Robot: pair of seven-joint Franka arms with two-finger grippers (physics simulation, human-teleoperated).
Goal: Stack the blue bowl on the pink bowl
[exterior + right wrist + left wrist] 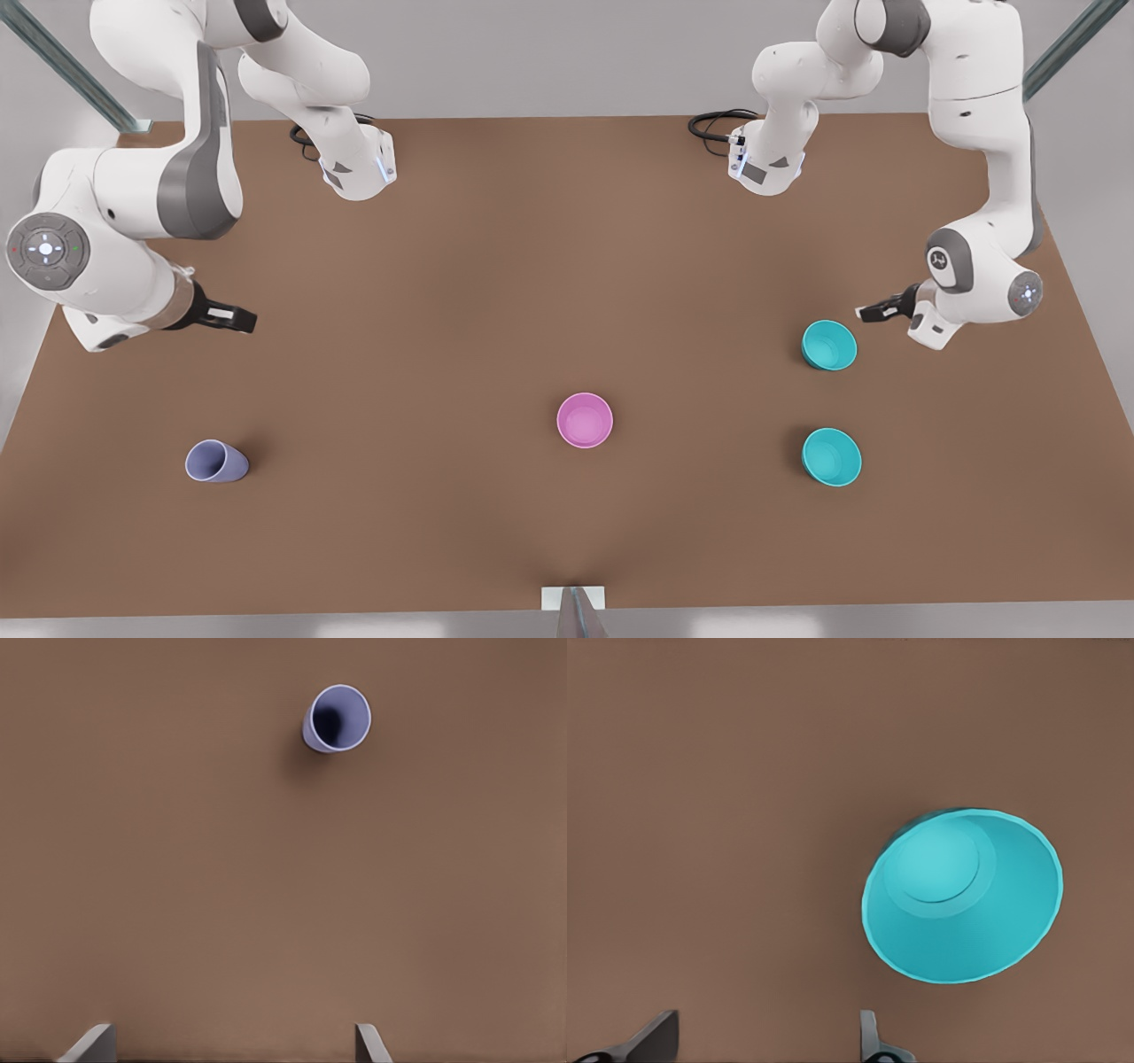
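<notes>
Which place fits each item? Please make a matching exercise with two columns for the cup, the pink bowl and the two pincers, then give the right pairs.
Items:
1. lavender cup
2. pink bowl
3. left pincer
4. right pincer

Places:
A. beside a teal bowl, on the front view's right
B. middle of the table
C. near corner, on the front view's left
D. above bare table, on the front view's left

Pairs: 1-C, 2-B, 3-A, 4-D
</notes>
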